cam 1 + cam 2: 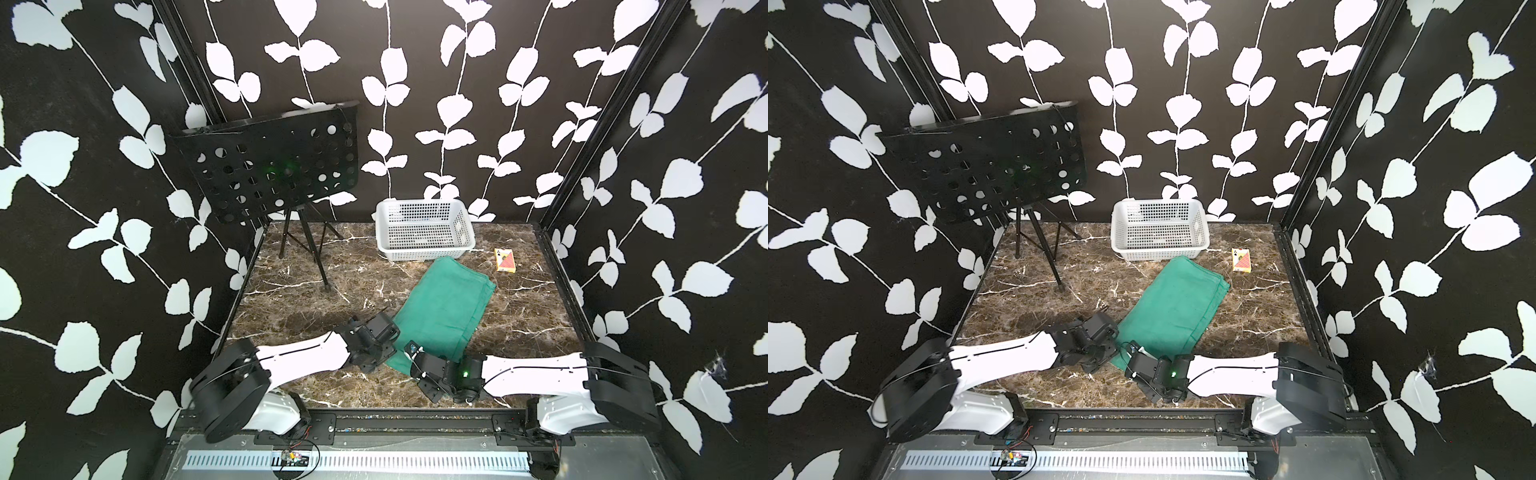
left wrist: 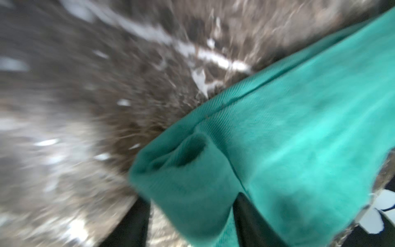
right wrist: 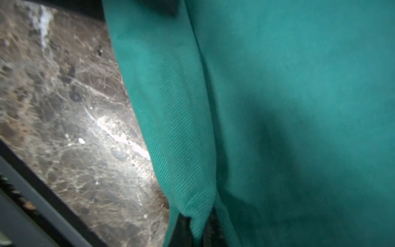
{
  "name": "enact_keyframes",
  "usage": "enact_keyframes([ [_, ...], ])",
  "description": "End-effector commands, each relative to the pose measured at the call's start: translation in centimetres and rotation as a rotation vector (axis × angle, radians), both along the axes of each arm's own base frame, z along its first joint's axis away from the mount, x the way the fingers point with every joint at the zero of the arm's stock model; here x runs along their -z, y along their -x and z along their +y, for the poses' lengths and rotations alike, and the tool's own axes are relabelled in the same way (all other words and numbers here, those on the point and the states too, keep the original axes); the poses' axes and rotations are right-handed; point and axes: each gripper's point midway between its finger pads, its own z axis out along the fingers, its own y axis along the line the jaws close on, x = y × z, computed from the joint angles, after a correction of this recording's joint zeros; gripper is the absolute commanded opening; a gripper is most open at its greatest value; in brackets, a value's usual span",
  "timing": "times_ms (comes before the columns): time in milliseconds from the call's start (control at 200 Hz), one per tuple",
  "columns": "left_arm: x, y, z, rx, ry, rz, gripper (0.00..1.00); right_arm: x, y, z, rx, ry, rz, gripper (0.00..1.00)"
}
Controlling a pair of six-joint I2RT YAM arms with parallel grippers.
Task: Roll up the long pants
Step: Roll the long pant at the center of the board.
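Long pants: the long pants (image 1: pixel 444 307) lie on the marble table (image 1: pixel 316 299), folded into a long teal band that runs slantwise in both top views. The far end lies just beside the front of the white basket (image 1: pixel 426 251), and the near end lies between the two arms.

Near end: it is bunched and partly hidden under the wrists. In the left wrist view the corner is turned over into a loose roll with a dark hollow at its mouth.

Left gripper: the left gripper (image 2: pixel 188 216) is at the near left corner of the cloth. Its black fingers (image 2: pixel 248 218) stand apart with the rolled fold between them, and a strip of bare table shows beside one finger. The view is smeared by blur, so I cannot tell whether it pinches the fold or merely straddles it.

Right gripper: the right gripper (image 3: pixel 197 231) is at the near right edge, clenched on a thin ridge of the pants (the cloth rises taut from between the two dark tips).

Basket: it sits at the back of the table, upright.

Card box: a small playing-card box (image 1: pixel 505 261) lies to the right of the pants' far end, apart from them.

Stand: a black perforated music stand (image 1: pixel 274 166) stands on its tripod at the back left, well apart from the cloth.
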Motion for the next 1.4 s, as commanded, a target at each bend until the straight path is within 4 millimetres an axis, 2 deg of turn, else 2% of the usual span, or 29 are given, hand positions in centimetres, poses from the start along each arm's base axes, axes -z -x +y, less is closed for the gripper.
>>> enact_keyframes([
  [0,-2.9,-0.3,2.7,-0.022,-0.050,-0.082,0.69,0.8,1.0,-1.5,0.078,-0.021,0.104,0.00],
  [75,-4.0,-0.1,2.5,0.002,-0.006,-0.113,0.75,0.9,1.3,-1.6,0.114,-0.062,0.189,0.00],
  [170,-4.4,0.5,1.8,0.037,0.045,-0.110,0.79,0.9,1.7,-1.3,0.157,-0.156,0.322,0.00],
  [360,-4.5,1.3,-2.0,0.106,0.143,-0.115,0.81,0.7,1.3,-1.3,0.297,-0.369,0.531,0.00],
  [505,-2.9,0.9,-4.1,0.124,0.153,-0.079,0.81,1.0,0.6,-2.1,0.386,-0.439,0.581,0.00],
  [625,-0.9,0.4,-4.8,0.098,0.132,-0.047,0.79,1.4,0.2,-2.8,0.443,-0.474,0.610,0.00],
  [695,0.2,0.0,-5.0,0.077,0.119,-0.039,0.75,1.5,0.0,-3.0,0.465,-0.492,0.624,0.00],
  [825,1.6,-0.9,-5.1,0.053,0.080,-0.013,0.56,1.7,-0.3,-3.4,0.493,-0.504,0.636,0.00],
  [935,2.0,-1.9,-4.7,0.039,0.054,-0.004,0.29,1.5,-0.5,-3.7,0.484,-0.486,0.621,0.00],
  [970,2.1,-2.1,-4.5,0.034,0.043,-0.002,0.22,1.2,-0.7,-3.9,0.474,-0.468,0.593,0.07],
  [1015,2.0,-2.4,-4.3,0.031,0.035,-0.001,0.14,0.6,-1.1,-4.2,0.447,-0.447,0.541,0.23],
  [1075,1.9,-2.6,-4.0,0.031,0.034,0.004,0.07,-0.7,-1.9,-4.9,0.398,-0.395,0.427,0.42],
  [1120,1.8,-2.7,-3.8,0.029,0.033,0.005,0.04,-2.0,-2.3,-5.4,0.343,-0.351,0.322,0.51],
  [1185,1.6,-3.0,-3.4,0.024,0.028,0.001,0.02,-4.1,-3.4,-6.0,0.263,-0.264,0.132,0.59],
  [1265,1.3,-3.4,-2.7,0.013,0.019,-0.005,0.00,-5.8,-3.5,-5.4,0.132,-0.173,-0.041,0.64],
  [1395,1.0,-3.7,-1.7,0.008,0.002,-0.004,0.00,-6.9,-3.1,-2.4,-0.063,-0.072,-0.239,0.67],
])
